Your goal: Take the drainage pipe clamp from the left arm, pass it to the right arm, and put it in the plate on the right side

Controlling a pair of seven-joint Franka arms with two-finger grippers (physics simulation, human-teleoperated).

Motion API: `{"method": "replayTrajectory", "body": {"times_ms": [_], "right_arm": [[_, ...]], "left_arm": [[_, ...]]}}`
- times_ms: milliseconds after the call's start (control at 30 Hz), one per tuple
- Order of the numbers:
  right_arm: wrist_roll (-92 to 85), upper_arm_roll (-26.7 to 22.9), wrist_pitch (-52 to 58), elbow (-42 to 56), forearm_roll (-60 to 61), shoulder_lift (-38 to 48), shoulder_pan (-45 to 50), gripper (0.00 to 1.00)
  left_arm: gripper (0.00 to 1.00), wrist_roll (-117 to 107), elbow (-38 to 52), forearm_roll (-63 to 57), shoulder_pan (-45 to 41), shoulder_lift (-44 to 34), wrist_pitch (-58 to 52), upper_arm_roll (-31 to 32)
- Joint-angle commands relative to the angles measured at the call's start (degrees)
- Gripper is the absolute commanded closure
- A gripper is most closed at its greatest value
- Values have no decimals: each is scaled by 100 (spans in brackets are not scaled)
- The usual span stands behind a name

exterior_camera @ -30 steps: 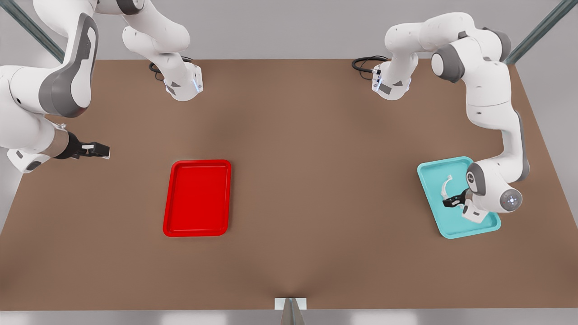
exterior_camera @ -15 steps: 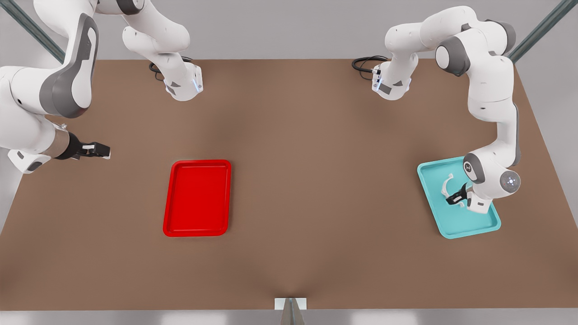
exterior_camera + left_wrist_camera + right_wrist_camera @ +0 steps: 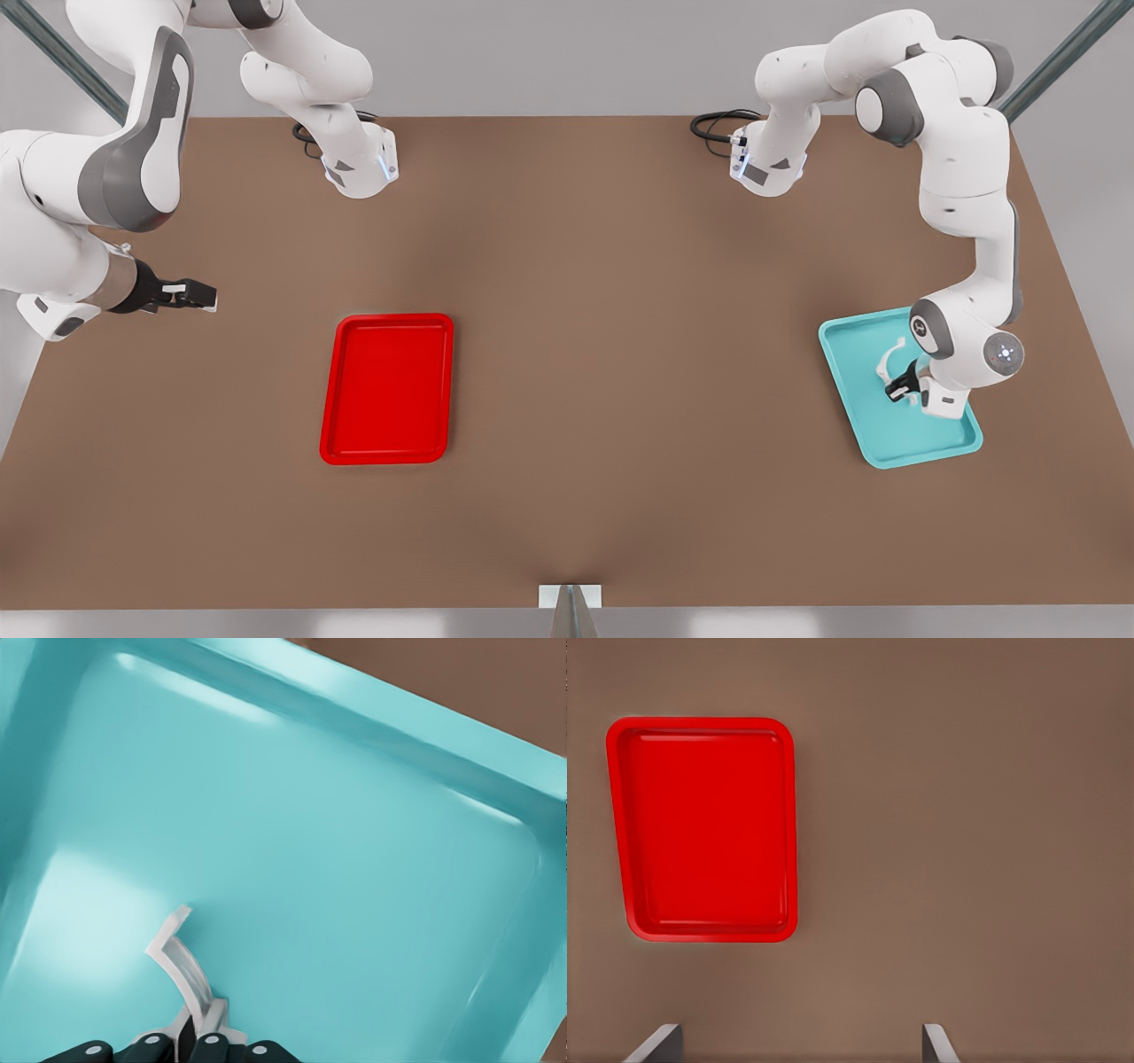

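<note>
Left gripper (image 3: 901, 386) down over the teal tray (image 3: 873, 443) at the front view's right, fingers (image 3: 209, 1047) closed together on one end of the drainage pipe clamp (image 3: 889, 359). Clamp a thin white half-ring strap, pinched at its lower end in the left wrist view (image 3: 182, 970), curving away from the fingertips with its flared free end out over the tray floor (image 3: 310, 842); whether lifted clear of that floor or touching it, not to be told. Clamp inside the tray's rim, toward the tray's far half in the front view. Right gripper (image 3: 197, 295) waiting well apart at the front view's left, held above the brown table (image 3: 602, 354), pointing toward the middle, fingers (image 3: 658, 1044) spread apart with nothing between them. Red plate (image 3: 387, 388) lying flat on the table between the two grippers, nearer the right one, seen from above in the right wrist view (image 3: 704, 828) with bare table on its other sides. Arm bases fixed at the table's far edge.
</note>
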State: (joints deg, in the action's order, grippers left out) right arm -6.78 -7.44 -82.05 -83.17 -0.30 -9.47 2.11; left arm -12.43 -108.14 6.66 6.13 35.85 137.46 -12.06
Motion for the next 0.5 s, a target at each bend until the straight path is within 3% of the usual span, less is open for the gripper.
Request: {"method": "replayTrajectory", "body": {"times_ms": [0,67,133,200,333,367,400,467], "right_arm": [[-17,-3,5,11,3,7,0,0],[-17,-3,5,11,3,-2,0,0],[-17,-3,5,11,3,-2,0,0],[-17,-3,14,11,4,7,0,0],[-104,41,-74,20,696,-274,88,0],[-105,41,-135,90,1163,-573,325,0],[-105,41,-329,222,1181,-767,702,0],[10,41,-978,213,1234,-1074,1353,0]], "left_arm": [[79,48,3,72,-6,-26,9,2],[79,-5,3,90,-137,-271,-280,11],[79,-1147,3,72,-1209,-1141,-1397,107],[79,-1936,65,46,-2087,-1432,-1450,107],[79,-5521,1776,11,-3863,-282,-1704,204],[79,-7280,2972,2,-4330,466,-2319,204],[79,-8528,3764,19,-4453,932,-2592,204],[79,-11039,4326,46,-4638,1152,-2812,309]]}}
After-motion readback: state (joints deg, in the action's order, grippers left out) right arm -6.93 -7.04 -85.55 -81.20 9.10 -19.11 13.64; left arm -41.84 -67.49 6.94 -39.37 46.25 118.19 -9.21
